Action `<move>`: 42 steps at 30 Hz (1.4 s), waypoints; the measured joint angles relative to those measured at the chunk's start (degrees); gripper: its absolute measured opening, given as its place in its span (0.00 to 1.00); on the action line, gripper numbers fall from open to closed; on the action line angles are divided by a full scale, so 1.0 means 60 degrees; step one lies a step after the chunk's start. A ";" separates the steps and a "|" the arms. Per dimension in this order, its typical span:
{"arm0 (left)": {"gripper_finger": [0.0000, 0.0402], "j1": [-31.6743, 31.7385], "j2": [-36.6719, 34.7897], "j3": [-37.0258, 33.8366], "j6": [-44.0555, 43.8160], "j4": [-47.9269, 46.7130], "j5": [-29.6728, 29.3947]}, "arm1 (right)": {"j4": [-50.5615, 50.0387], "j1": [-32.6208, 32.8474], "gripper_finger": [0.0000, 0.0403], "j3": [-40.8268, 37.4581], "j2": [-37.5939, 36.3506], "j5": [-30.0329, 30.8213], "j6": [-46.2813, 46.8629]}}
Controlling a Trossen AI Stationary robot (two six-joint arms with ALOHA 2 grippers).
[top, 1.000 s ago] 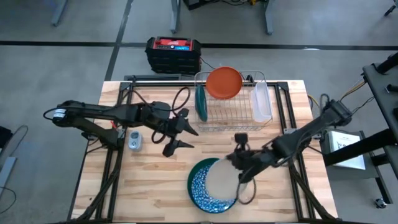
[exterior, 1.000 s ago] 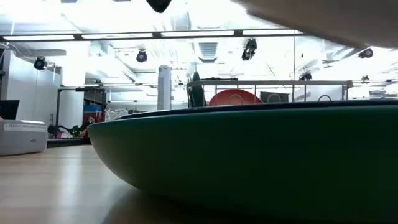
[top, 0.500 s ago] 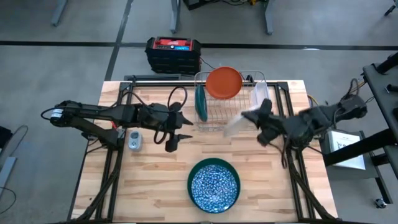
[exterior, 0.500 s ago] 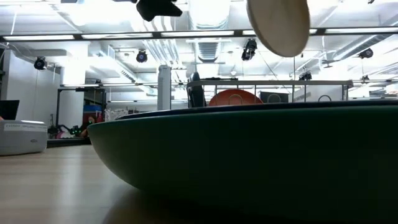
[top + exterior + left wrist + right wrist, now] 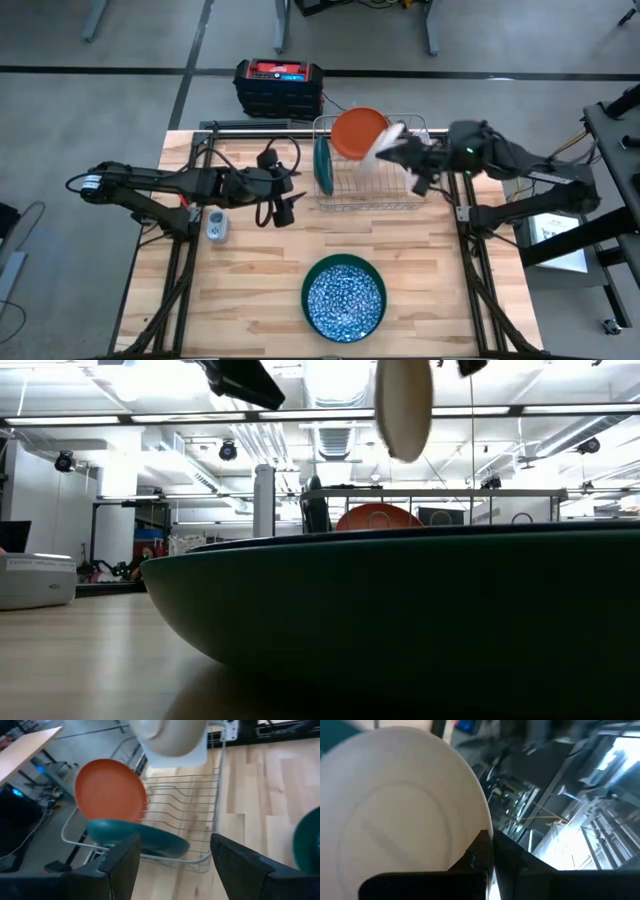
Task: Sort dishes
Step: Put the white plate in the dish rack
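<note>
White plate [image 5: 388,143] is held on edge above the wire rack [image 5: 375,195], tilted toward upright, likely so it can drop between the rack's wires beside the orange plate [image 5: 358,132] and dark green plate [image 5: 323,166]. Right gripper [image 5: 412,152] is clamped on its rim, plate projecting past the fingers. Left gripper [image 5: 281,199], fingers spread, hovers left of the rack. Patterned bowl [image 5: 344,298] sits near the front edge, well apart.
</note>
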 joint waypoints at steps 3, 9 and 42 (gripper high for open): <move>0.57 0.0000 -0.0048 0.0000 -0.0009 -0.0007 -0.0298 | 0.0025 -0.0627 0.00 -0.0004 0.0555 -0.0136 -0.0947; 0.57 0.0000 -0.0094 0.0035 0.0186 0.0039 -0.0911 | 0.0188 -0.1290 0.00 -0.0007 0.1656 -0.0714 -0.2699; 0.57 0.0000 -0.0101 0.0087 0.0890 -0.0005 -0.4830 | 0.0687 -0.1677 0.00 -0.0178 0.3473 -0.4215 -0.6039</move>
